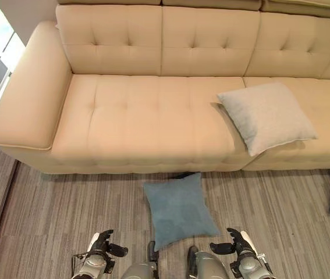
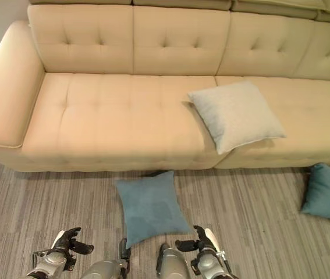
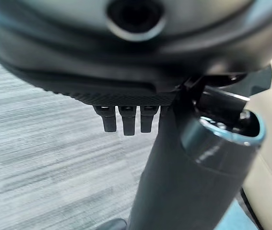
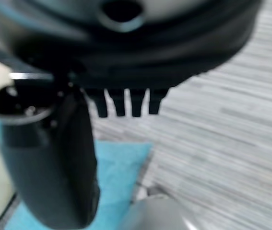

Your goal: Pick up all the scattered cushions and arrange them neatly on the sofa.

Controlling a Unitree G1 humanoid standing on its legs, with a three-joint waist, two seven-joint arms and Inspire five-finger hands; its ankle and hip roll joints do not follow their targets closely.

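While the beige sofa point(image 1: 153, 110) fills the upper part of both eye views, with its long tufted seat, its cushioned back and 1 broad armrest at the robot's left, the striped grey carpet point(image 1: 54, 215) lies in front of it. On the seat, toward the right, rests 1 light grey cushion point(image 1: 266, 116), turned at an angle so that 1 corner hangs over the front edge of the seat. On the carpet, just in front of the sofa base and between the 2 hands, lies 1 blue-grey cushion point(image 1: 178, 209), flat and also turned at an angle. A 2nd teal cushion point(image 2: 329, 193) lies on the carpet at the far right, near the sofa base; the right eye view shows most of it, while the left eye view shows just a slice at its right border.

The left hand point(image 1: 103, 247) and the right hand point(image 1: 234, 245) stay low at the bottom edge, apart from each other, 1 at each side of the blue-grey cushion, and neither touches it. In the left wrist view the fingers point(image 3: 124, 122) point straight down over the carpet and grasp nothing. The right wrist view shows the same for its fingers point(image 4: 126, 103), and past them a blue cushion corner, which the left wrist view hardly shows.
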